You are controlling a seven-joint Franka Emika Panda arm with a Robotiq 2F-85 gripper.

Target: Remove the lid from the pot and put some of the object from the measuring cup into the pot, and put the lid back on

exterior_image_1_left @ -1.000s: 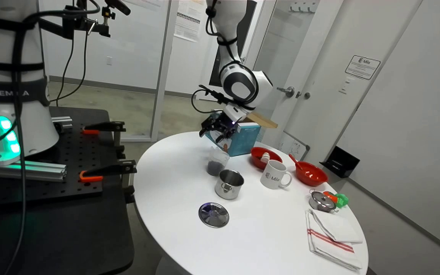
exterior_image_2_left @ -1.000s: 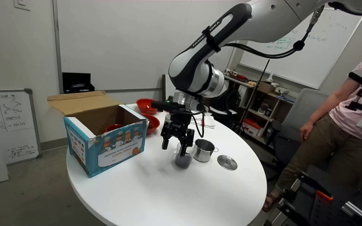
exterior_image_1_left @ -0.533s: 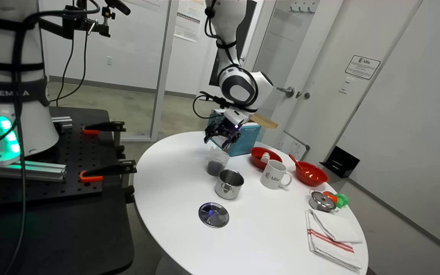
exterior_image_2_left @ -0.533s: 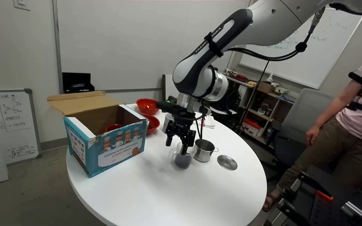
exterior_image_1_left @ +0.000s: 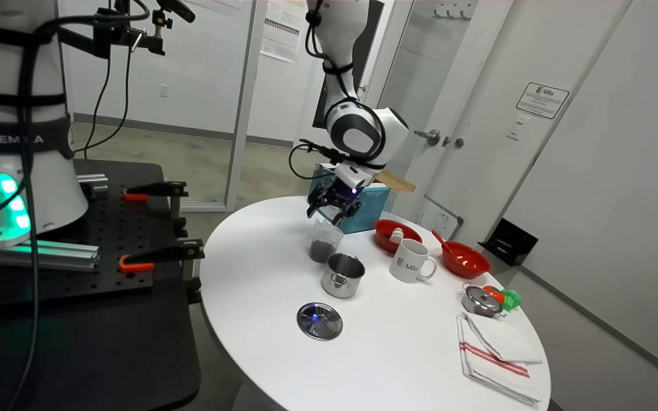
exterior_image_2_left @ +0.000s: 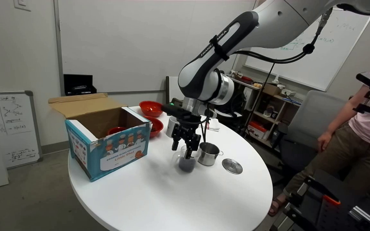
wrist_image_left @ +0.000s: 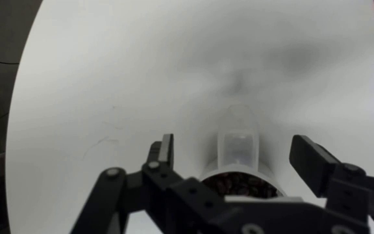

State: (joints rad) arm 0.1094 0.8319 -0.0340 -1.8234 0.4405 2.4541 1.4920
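The pot (exterior_image_1_left: 342, 276) stands uncovered on the table (exterior_image_1_left: 397, 354), just beside the measuring cup (exterior_image_1_left: 325, 242), and the lid (exterior_image_1_left: 320, 321) lies flat near it, apart from the pot. Compared with a second ago, only my tool (wrist_image_left: 234, 146) is changed among these things: in the first exterior view it is shifted a little and looks lower, near the top of the cup, while the pot, the lid and the cup keep their places. My jaws are spread wide, with nothing gripped; in the wrist view the handle (wrist_image_left: 238, 149) of the cup appears between them. I judge from this that the lid removal is done and that I am lining up to take the cup by its handle; the pouring and the covering still wait. Some things are difficult for me to see. The wrist view is a little blurred, and my own tool covers part of the cup's mouth, where I notice what seem to be dark beans (wrist_image_left: 239, 186). Whether my jaws are already low enough around the pale, transparent handle, I am not able to say. The bottom of the pot is hidden, too.
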